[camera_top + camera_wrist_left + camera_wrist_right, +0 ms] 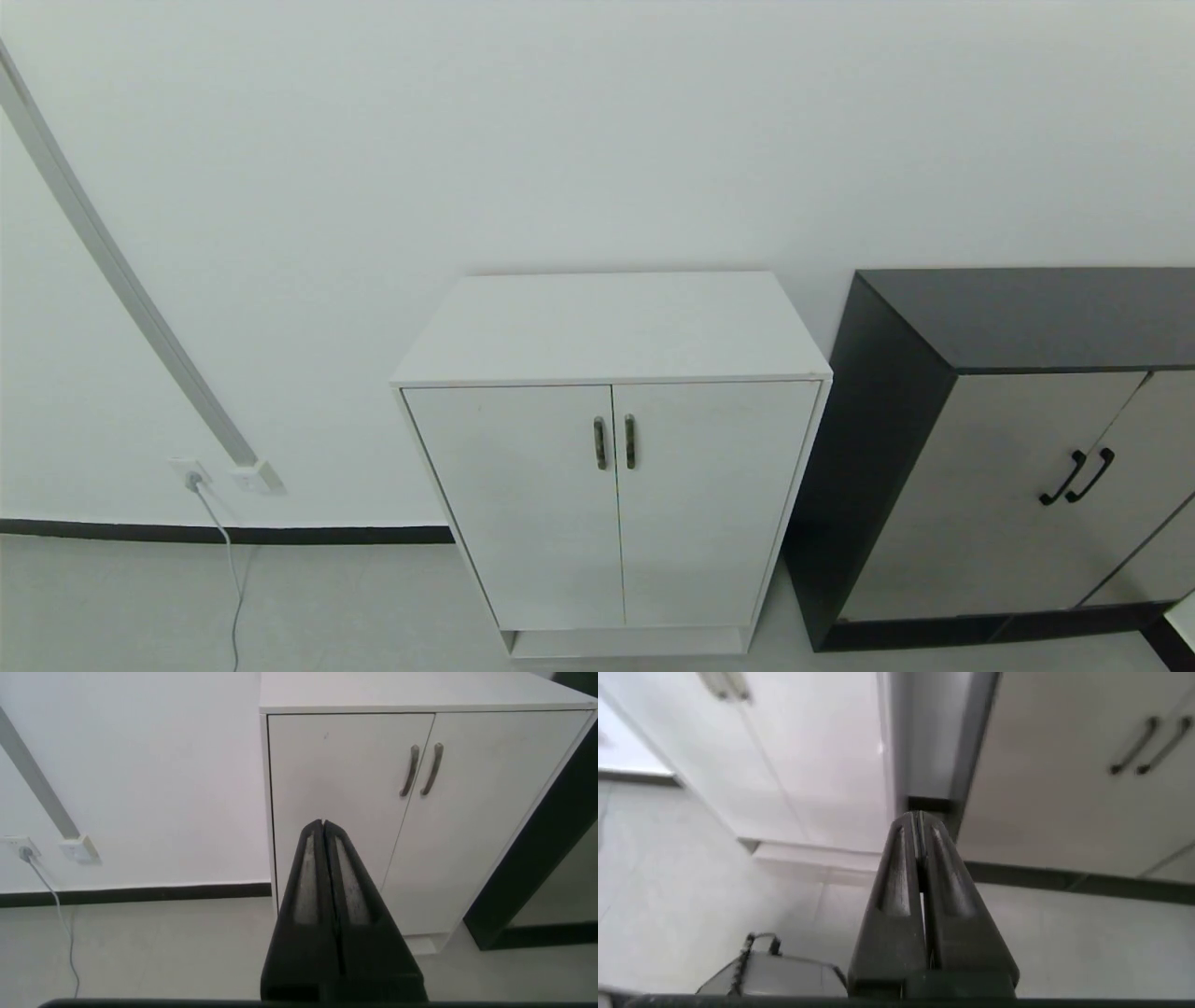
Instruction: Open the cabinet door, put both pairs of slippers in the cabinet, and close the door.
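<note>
A white two-door cabinet (611,448) stands against the wall with both doors closed; two dark vertical handles (614,442) meet at its centre seam. In the left wrist view my left gripper (322,826) is shut and empty, held some way in front of the cabinet's left door (341,812), below the handles (420,770). My right gripper (921,819) is shut and empty too, low near the floor and facing the gap between the white cabinet (785,756) and the darker one. A grey slipper-like object (766,975) lies on the floor under the right gripper.
A black cabinet with grey doors (1008,448) and black handles stands just right of the white one. A wall socket with a grey cable (219,532) and a slanted conduit (112,261) are on the wall to the left. Open grey floor lies in front.
</note>
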